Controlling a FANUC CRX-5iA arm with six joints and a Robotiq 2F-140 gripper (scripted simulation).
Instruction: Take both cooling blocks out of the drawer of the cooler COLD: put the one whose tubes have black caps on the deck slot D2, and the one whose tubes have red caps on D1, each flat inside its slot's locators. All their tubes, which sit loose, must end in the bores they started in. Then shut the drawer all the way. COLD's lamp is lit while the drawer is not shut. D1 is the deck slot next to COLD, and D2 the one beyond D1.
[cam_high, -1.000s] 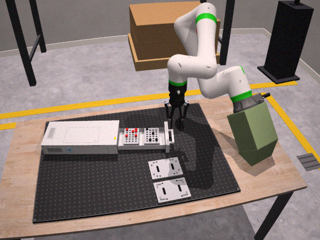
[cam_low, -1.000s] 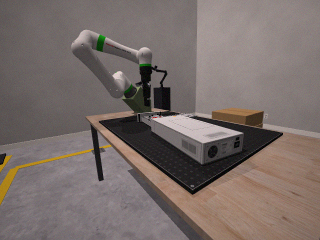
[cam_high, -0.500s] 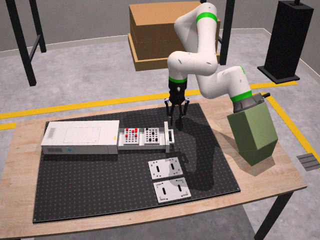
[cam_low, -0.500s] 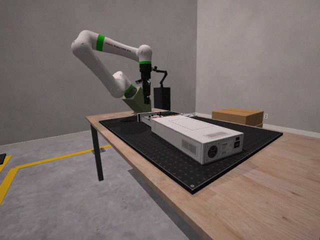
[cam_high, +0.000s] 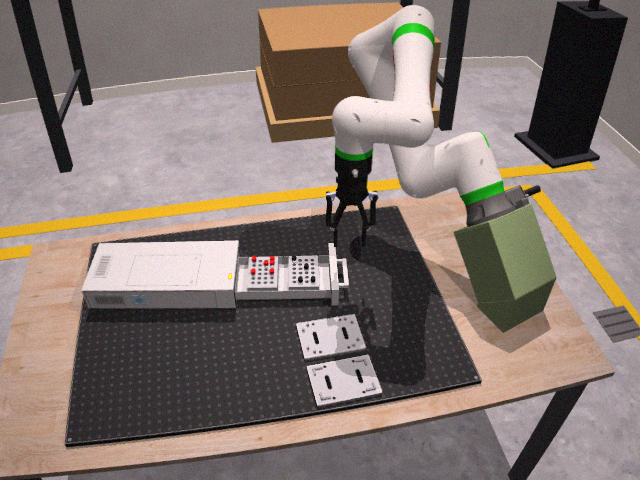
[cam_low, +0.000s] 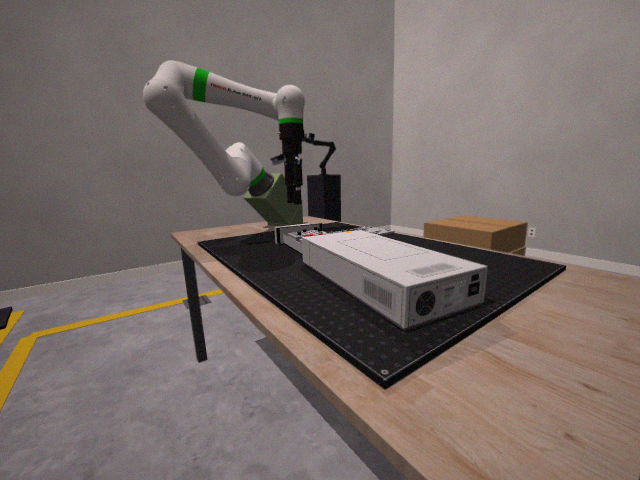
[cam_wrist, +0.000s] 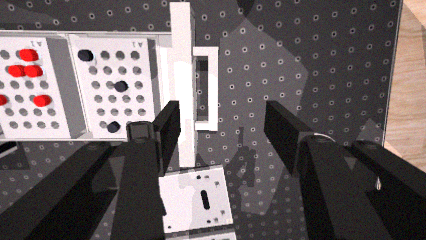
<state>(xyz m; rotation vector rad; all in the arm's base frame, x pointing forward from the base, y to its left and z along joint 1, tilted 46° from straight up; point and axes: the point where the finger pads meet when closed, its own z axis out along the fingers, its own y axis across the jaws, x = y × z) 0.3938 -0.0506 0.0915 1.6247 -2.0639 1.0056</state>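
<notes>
Cooler drawer open, both blocks inside
The white drawer extends right from the cooler COLD, its lamp yellow; the red-capped block sits left of the black-capped block. Above the drawer's handle end, the gripper hangs with fingers partly spread, holding and touching nothing.

Relative to the drawer front, the gripper is rising: its fingertips are standing higher above the drawer front than in both earlier exterior pictures. The wrist joint is rising with the gripper, bringing the front end of the forearm higher above the drawer front. The motion is running mainly upward; any sideways shift relative to the drawer front is too small to tell.
</notes>
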